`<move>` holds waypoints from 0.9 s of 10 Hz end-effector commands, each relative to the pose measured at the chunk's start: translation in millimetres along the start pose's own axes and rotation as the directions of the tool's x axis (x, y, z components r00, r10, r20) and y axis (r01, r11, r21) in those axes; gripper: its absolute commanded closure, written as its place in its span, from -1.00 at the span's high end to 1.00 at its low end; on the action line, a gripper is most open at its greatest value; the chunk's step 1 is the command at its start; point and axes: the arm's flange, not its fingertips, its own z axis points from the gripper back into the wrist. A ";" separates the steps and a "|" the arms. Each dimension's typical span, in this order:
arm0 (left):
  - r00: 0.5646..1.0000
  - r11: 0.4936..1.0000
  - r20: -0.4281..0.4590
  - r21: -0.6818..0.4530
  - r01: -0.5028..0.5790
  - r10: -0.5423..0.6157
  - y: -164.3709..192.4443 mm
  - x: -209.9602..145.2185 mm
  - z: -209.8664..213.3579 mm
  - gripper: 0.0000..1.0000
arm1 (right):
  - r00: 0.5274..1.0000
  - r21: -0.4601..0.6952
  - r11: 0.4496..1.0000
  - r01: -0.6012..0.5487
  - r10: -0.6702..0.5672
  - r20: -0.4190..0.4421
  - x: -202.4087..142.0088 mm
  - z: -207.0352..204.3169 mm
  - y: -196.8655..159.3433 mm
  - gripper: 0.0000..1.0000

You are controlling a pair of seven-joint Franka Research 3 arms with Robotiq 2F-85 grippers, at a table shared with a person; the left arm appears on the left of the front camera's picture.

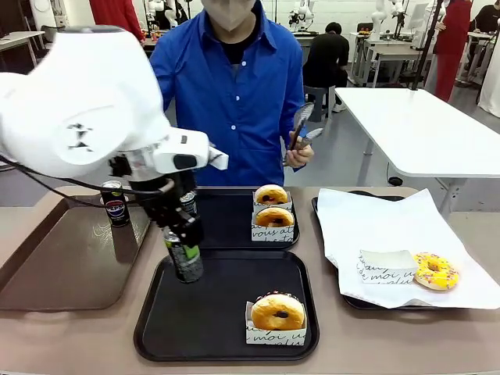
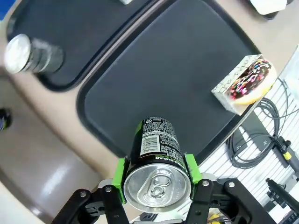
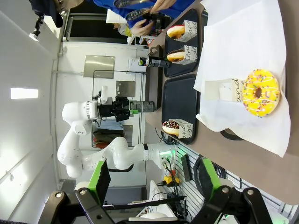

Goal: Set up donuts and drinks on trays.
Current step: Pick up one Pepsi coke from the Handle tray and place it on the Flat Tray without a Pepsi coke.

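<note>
My left gripper [image 1: 181, 244] is shut on a black and green drink can [image 1: 185, 262], upright at the left edge of the near black tray [image 1: 226, 332]. I cannot tell whether the can touches the tray. In the left wrist view the green pads [image 2: 120, 173] clamp the can [image 2: 158, 163] just under its silver top. A chocolate sprinkled donut [image 1: 277, 311] in a paper sleeve sits at that tray's front right. The far black tray [image 1: 234, 234] holds two sleeved donuts [image 1: 273, 207] and a second can [image 1: 188, 203]. My right gripper [image 3: 154, 186] hangs open and high, holding nothing.
A long brown tray [image 1: 62, 266] at the left carries a black can [image 1: 116, 203]. At the right, a paper-lined tray [image 1: 367, 211] holds a yellow iced donut [image 1: 435, 271] and an empty sleeve [image 1: 387, 266]. The person in a blue shirt holds tongs [image 1: 301, 129] beyond the far tray.
</note>
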 end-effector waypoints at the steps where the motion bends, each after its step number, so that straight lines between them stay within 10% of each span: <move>1: 0.998 0.997 -0.040 -0.067 0.049 -0.051 -0.2 29.9 -22.0 0.16 | 1.000 0.012 1.000 -0.005 0.004 0.002 -0.7 1.0 0.8 1.00; 9: 0.991 0.992 -0.115 -0.110 0.057 -0.070 -0.4 14.3 -34.3 0.16 | 1.000 0.012 1.000 -0.005 0.004 0.002 -0.7 1.0 0.8 1.00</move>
